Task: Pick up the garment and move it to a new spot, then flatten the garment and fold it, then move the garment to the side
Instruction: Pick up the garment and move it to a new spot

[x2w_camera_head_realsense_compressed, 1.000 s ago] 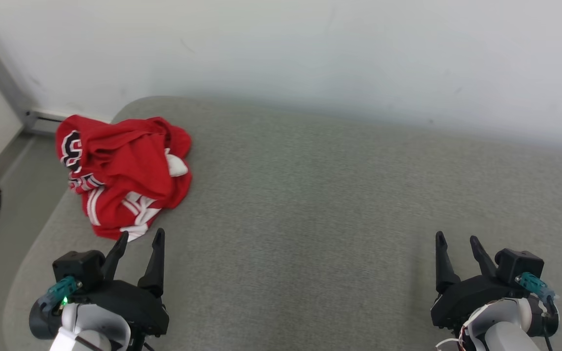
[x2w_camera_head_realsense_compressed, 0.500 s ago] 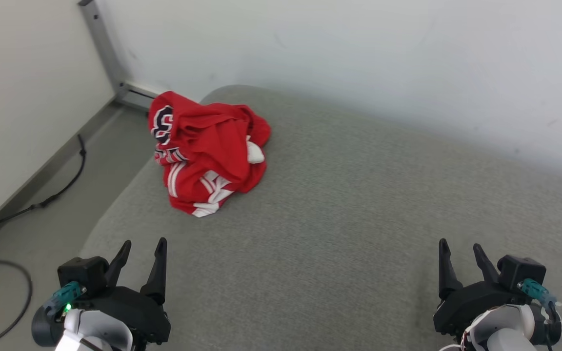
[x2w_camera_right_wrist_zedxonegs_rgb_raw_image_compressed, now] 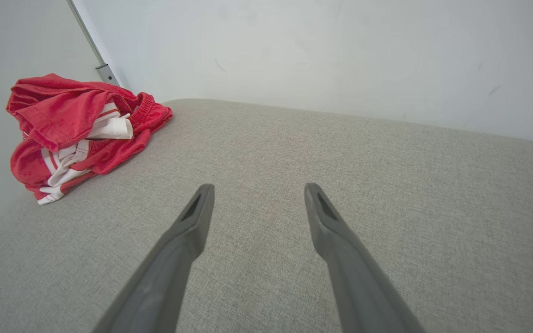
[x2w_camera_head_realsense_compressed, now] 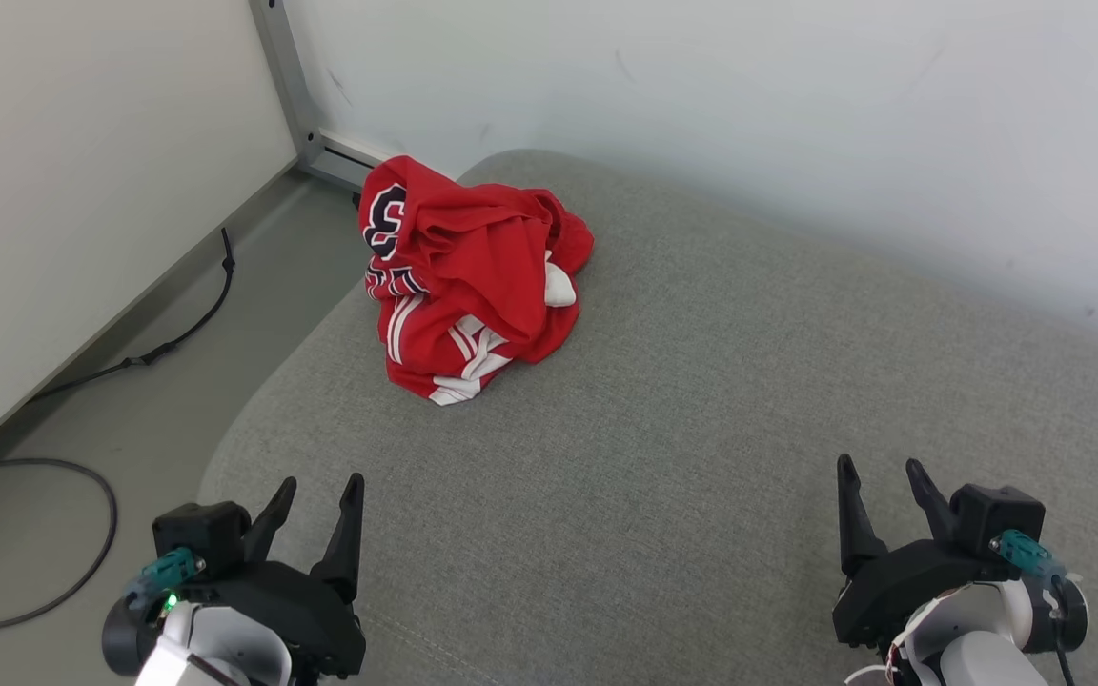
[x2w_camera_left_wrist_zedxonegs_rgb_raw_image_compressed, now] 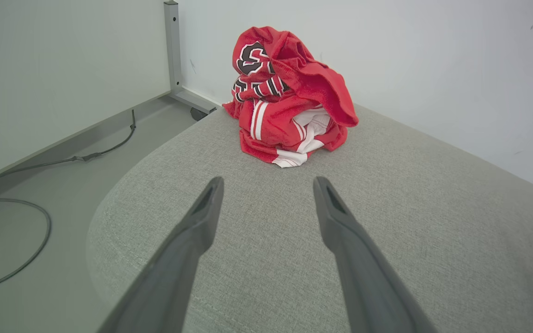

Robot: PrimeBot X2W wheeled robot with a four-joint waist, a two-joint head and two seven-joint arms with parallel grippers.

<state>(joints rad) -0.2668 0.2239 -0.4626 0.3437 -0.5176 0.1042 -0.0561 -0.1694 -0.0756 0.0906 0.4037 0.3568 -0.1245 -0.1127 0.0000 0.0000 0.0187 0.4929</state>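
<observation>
Left hand (x2w_camera_head_realsense_compressed: 321,479) — garment (x2w_camera_head_realsense_compressed: 473,276) well ahead

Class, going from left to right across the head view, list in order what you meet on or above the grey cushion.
left pincer → red garment → right pincer

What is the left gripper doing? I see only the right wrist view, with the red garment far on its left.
Observer: The left gripper is open and empty, apart from the garment, which lies straight ahead of its fingers.
Operator: What is beside the cushion on that side?
Observer: A black cable lies on the floor, left of the cushion.
Operator: Has the garment any print?
Observer: Yes, a dark letter with a white edge, near its top.
</observation>
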